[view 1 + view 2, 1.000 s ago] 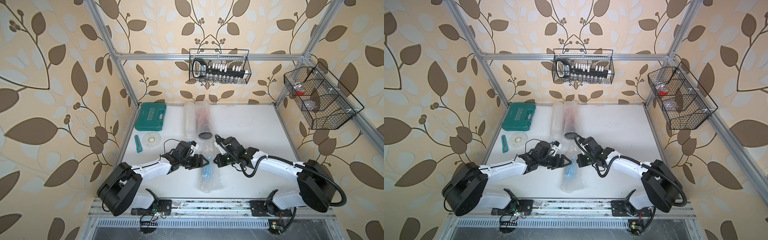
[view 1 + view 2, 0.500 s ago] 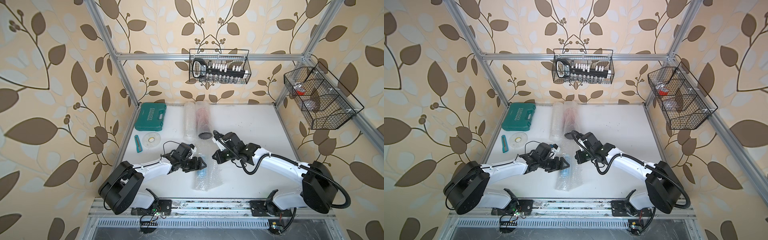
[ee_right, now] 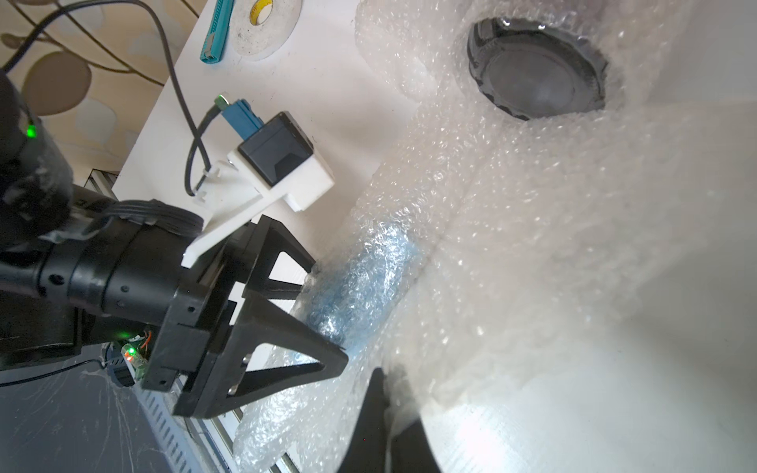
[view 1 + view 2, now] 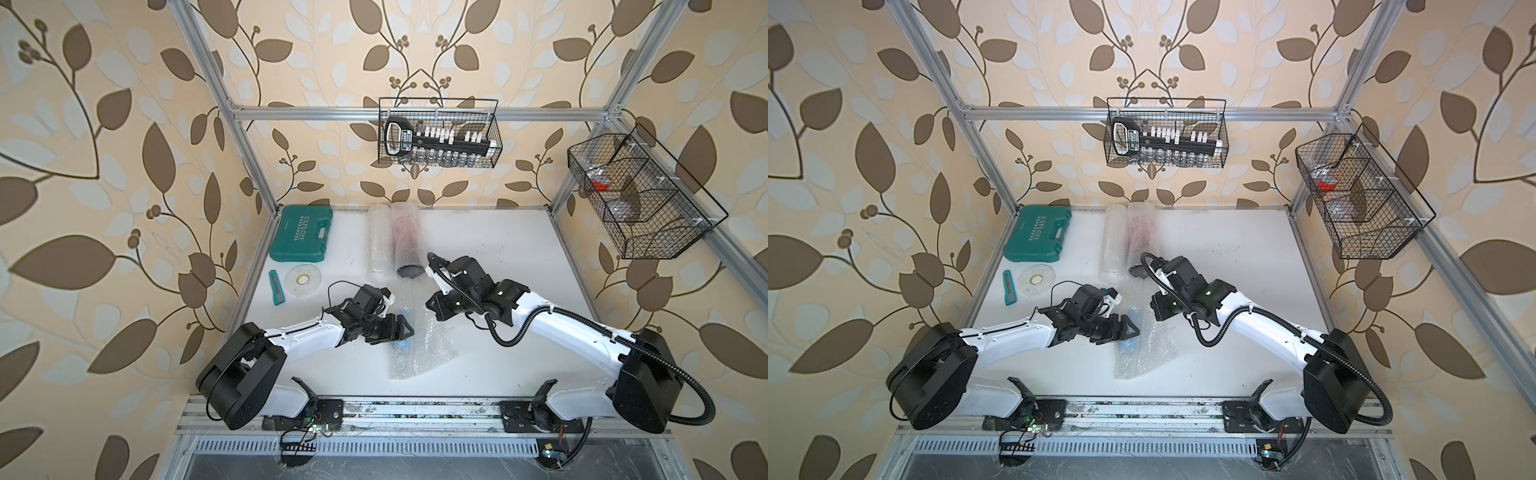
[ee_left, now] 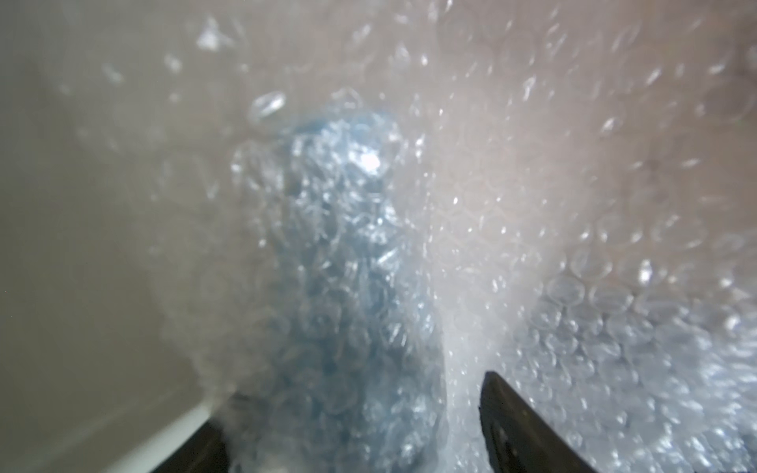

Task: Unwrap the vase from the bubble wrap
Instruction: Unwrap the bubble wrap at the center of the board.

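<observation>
The vase [image 4: 402, 322] is a blue shape lying on the white table, still inside the bubble wrap [image 4: 422, 351], which spreads loosely toward the near edge. My left gripper [image 4: 405, 331] is open, one finger on each side of the wrapped vase [image 5: 348, 254]. In the right wrist view its black fingers [image 3: 327, 360] straddle the blue bundle [image 3: 360, 282]. My right gripper [image 4: 431, 308] is shut on a raised edge of the bubble wrap [image 3: 512, 229], just right of the vase. In a top view the vase [image 4: 1128, 344] shows beside the left gripper [image 4: 1134, 331].
Two other bubble-wrapped rolls [image 4: 379, 243] lie at the back, one with a dark round end [image 4: 409, 271]. A green tool case [image 4: 301, 239], a tape roll [image 4: 303, 281] and a teal cutter [image 4: 276, 287] sit at the left. Wire baskets [image 4: 440, 137] [image 4: 640, 195] hang on the walls.
My right gripper has drawn back and up with the wrap's edge, and the sheet has opened wider to the right. The left jaws have widened around the vase.
</observation>
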You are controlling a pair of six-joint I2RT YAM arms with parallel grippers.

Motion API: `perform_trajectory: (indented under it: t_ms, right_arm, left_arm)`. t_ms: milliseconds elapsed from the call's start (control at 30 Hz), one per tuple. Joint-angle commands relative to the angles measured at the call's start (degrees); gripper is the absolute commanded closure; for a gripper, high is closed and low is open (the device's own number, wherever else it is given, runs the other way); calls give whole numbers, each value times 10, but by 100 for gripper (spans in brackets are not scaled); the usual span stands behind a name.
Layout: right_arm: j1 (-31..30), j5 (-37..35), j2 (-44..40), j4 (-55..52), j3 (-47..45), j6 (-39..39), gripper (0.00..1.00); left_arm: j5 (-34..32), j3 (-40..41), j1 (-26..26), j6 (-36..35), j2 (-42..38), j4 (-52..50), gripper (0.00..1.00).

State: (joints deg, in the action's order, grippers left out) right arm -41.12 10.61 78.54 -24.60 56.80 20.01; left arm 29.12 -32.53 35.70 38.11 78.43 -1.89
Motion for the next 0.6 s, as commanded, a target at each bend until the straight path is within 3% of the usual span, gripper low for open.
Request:
perform_trajectory:
  t_ms: [0,167,267,567]
  right_arm:
    - [0,-21,-19,-18,18,-10,100]
    - [1,-43,-36,-30,21,-11,100]
    - [1,-49,-48,-33,22,-12,100]
    - [1,-55,-65,-37,26,-11,100]
  left_arm:
    - [-11,-12,5,1,-9,-7,18]
    - [-89,-20,4,-8,-40,-72,11]
    - [-100,-19,4,-9,-57,-79,10]
    - [-13,-1,5,7,-41,3,14]
